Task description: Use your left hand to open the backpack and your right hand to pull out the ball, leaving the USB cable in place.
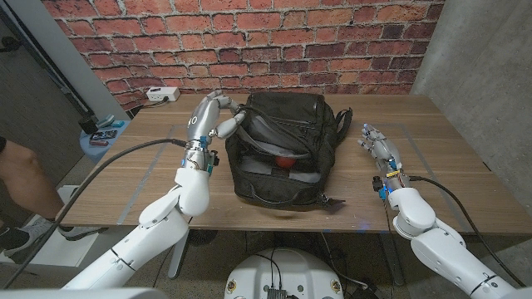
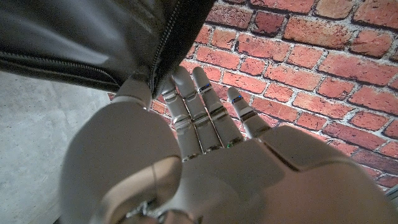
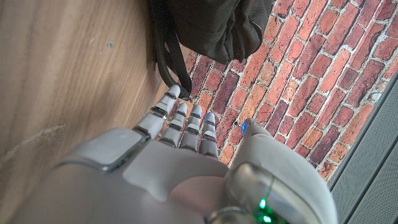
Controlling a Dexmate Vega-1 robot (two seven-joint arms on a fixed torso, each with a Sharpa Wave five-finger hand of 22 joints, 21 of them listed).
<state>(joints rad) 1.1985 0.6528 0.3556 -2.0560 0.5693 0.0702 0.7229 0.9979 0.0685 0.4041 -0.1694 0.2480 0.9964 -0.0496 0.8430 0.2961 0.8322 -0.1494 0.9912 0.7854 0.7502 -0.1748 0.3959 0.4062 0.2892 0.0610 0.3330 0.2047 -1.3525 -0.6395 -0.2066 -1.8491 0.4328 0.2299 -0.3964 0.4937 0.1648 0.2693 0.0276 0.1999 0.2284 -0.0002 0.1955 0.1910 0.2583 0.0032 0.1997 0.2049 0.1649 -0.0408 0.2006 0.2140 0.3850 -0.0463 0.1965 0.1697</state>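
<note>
The black backpack lies in the middle of the table with its top unzipped and gaping. Inside the opening shows a red ball, against the grey lining. My left hand is raised at the bag's left rim, where thumb and fingers pinch the zipper edge. My right hand hovers open to the right of the bag, fingers apart and pointing away from me, holding nothing. The right wrist view has the backpack and a strap beyond its fingertips. I cannot make out a USB cable.
A white power strip lies at the table's back left corner. A small blue stand sits off the table's left side, and a person's leg shows at the left edge. A brick wall stands behind.
</note>
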